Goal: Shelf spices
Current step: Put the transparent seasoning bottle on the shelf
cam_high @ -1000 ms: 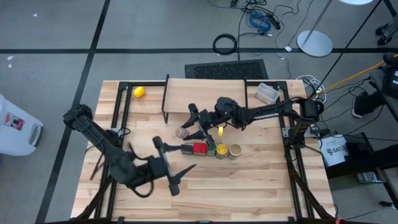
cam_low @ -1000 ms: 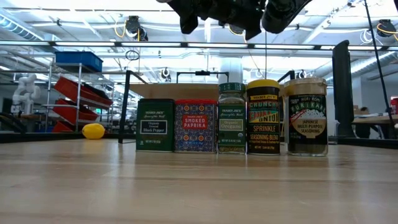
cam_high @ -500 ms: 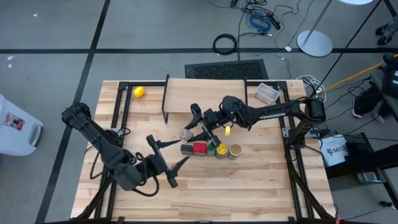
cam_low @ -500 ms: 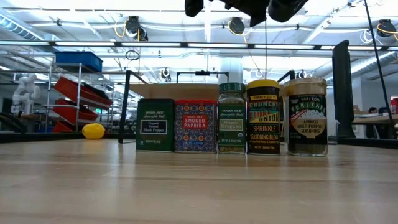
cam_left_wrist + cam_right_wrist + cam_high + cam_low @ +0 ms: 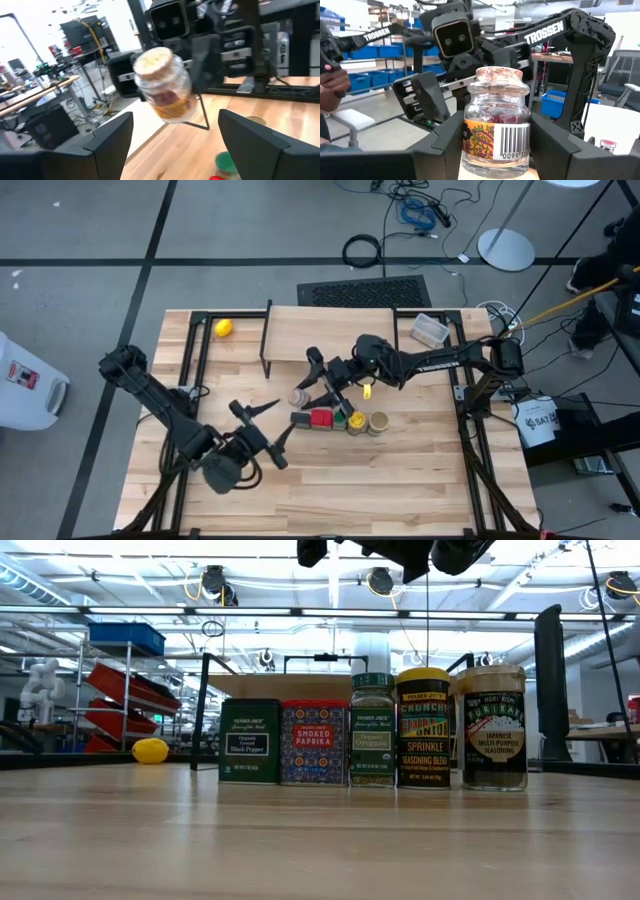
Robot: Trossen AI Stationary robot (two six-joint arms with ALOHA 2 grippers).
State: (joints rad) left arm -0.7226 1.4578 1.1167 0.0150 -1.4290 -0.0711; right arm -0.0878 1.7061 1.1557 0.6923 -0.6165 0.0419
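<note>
My right gripper [image 5: 305, 388] is shut on the tiny brownish jar [image 5: 295, 395], cork-topped glass [image 5: 496, 127], above the table between the shelf [image 5: 330, 330] and the spice row. The row stands on the table: dark box [image 5: 250, 740], red tin [image 5: 314, 743], green-lidded jar [image 5: 372, 730], yellow-lidded jar [image 5: 424, 728], tan-topped jar [image 5: 492, 728]. My left gripper [image 5: 262, 426] is open, near and left of the row, facing the held jar [image 5: 165, 87]. My right gripper pinches the tiny jar's glass body [image 5: 470, 145] between its two fingers [image 5: 447, 135], one on each side. The fingers come from the table's right. The jar is lifted clear of the table and stands upright between them, its cork top free.
A yellow ball [image 5: 223, 328] lies near the table's far left corner, left of the shelf. A clear plastic tub [image 5: 430, 330] sits right of the shelf. Bare wood lies along the near side [image 5: 400, 480]. Black frame rails run along the table's left and right edges.
The right gripper has risen a little with the jar; in the low view it has moved almost out of the top. The left gripper has moved from the near side toward the far edge and left, away from the spice row, turning as it went, and has stayed open.
</note>
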